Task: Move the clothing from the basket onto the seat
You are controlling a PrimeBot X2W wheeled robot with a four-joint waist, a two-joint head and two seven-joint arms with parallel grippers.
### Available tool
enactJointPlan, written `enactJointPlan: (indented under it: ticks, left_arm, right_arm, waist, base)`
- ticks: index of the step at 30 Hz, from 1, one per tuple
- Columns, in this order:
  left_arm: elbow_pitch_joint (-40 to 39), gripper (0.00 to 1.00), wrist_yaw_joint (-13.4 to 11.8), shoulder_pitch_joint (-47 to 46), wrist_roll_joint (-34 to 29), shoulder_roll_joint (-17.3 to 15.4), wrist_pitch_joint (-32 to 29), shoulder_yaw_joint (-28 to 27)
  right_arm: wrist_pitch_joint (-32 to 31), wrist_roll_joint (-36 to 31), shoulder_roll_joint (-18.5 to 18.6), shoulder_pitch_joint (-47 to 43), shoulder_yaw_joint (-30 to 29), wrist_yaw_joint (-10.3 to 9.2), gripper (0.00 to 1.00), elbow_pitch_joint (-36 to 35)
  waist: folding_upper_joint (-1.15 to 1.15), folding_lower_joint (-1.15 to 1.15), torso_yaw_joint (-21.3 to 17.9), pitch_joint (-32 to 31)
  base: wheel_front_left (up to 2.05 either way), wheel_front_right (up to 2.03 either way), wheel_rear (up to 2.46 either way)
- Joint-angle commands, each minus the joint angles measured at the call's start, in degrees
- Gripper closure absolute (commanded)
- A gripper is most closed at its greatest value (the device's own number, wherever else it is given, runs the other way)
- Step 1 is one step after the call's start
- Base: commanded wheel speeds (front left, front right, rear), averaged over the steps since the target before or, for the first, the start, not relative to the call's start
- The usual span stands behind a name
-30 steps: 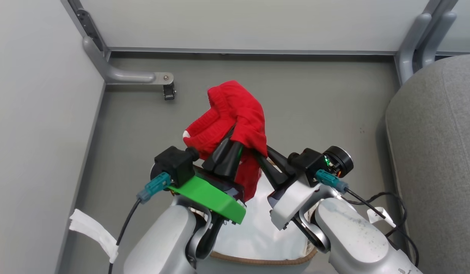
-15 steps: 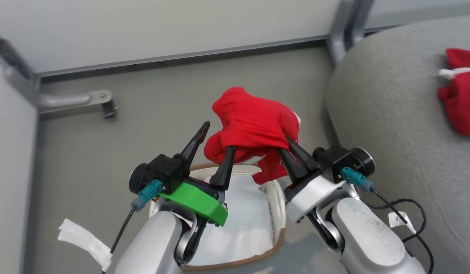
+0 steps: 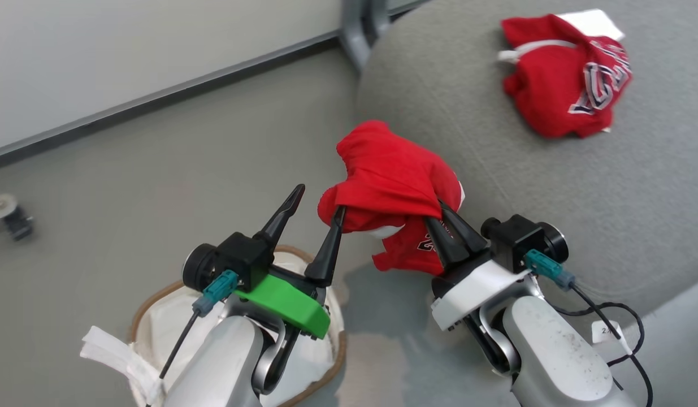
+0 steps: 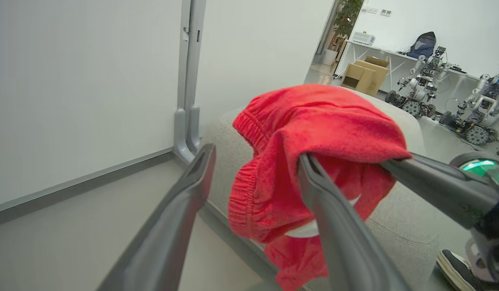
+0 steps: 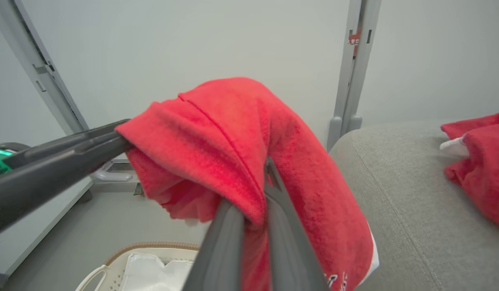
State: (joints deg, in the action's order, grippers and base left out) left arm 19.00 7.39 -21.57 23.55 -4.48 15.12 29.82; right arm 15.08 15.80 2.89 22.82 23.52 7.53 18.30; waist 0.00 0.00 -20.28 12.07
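Two sets of jaws: the right pair pressed shut on red cloth, the left pair spread wide.
Right gripper (image 3: 441, 210): pinches a fold of the held red garment (image 3: 394, 175), which drapes over its tips.
Left gripper (image 3: 320, 199): one fingertip touches under the garment's edge; the other finger stands free of it.
Garment's place: in the air between both grippers, at the seat's rounded edge, clear of the basket; lettering and white lining show low down.
Basket (image 3: 151, 294): on the floor (image 3: 128, 186) under the left arm, white liner (image 3: 162, 319) showing.
Seat (image 3: 552, 186): grey, on the right; a lettered red jersey (image 3: 563, 85) lies on it, well apart from the held piece.
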Motion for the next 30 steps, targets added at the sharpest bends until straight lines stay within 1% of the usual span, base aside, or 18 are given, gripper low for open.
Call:
enactJointPlan:
  ticks: [1,3,7,10,14,16,20,25,30]
  left_arm:
    - [0.1,0.0,0.1,-0.3,-1.0,-0.8,0.0,0.2]
    - [0.4,0.0,0.1,-0.4,-1.0,-1.0,0.0,0.9]
    - [1.3,0.0,0.1,-2.0,-0.5,-1.3,0.0,2.4]
    - [2.1,0.0,0.1,-2.2,-0.2,-1.6,0.0,2.6]
    - [2.7,0.0,0.1,-2.4,-1.1,-2.6,0.0,1.7]
    - [2.7,0.0,0.1,-2.5,-1.4,-3.3,0.0,1.2]
    - [2.7,0.0,0.1,-3.5,-1.8,-4.0,0.0,1.1]
    - [2.4,0.0,0.1,-5.0,-2.4,-4.9,0.0,1.5]
    - [2.2,0.0,0.1,-6.8,-2.5,-5.3,0.0,2.2]
  right_arm:
    - [0.1,0.5,0.1,-0.8,-0.1,-0.08,1.0,-0.4]
    - [0.1,0.5,0.1,-1.3,-1.0,-0.08,1.0,-0.5]
    - [0.1,-0.6,0.1,-0.7,-4.3,-0.07,1.0,-0.6]
    - [0.1,-2.2,0.1,1.8,-7.8,-0.08,1.0,-0.8]
    - [0.1,-6.0,0.5,7.2,-11.8,-0.08,1.0,-0.7]
    - [0.1,-7.4,2.2,11.3,-13.7,-0.08,1.0,-0.8]
    - [0.1,-9.4,6.5,18.4,-17.5,-0.07,1.0,0.0]
    - [0.1,-12.3,12.6,26.4,-21.6,-0.08,1.0,3.1]
    - [0.1,-16.1,16.4,32.5,-25.8,-0.08,1.0,7.8]
  waist:
    - [0.0,0.0,-7.9,2.3]
    - [0.0,0.0,-9.1,2.7]
    - [0.0,0.0,-9.5,3.9]
    - [0.0,0.0,-9.6,4.8]
    - [0.0,0.0,-9.6,6.7]
    - [0.0,0.0,-9.3,8.1]
    - [0.0,0.0,-7.1,11.0]
    - [0.0,0.0,-3.8,14.8]
    - [0.0,0.0,-0.8,18.4]
  base:
    - [0.0,0.0,0.0]
    - [0.0,0.0,0.0]
    - [0.0,0.0,0.0]
    - [0.0,0.0,0.0]
    - [0.0,0.0,0.0]
    - [0.0,0.0,0.0]
    - [0.0,0.0,0.0]
    - [0.0,0.0,0.0]
    - [0.0,0.0,0.0]
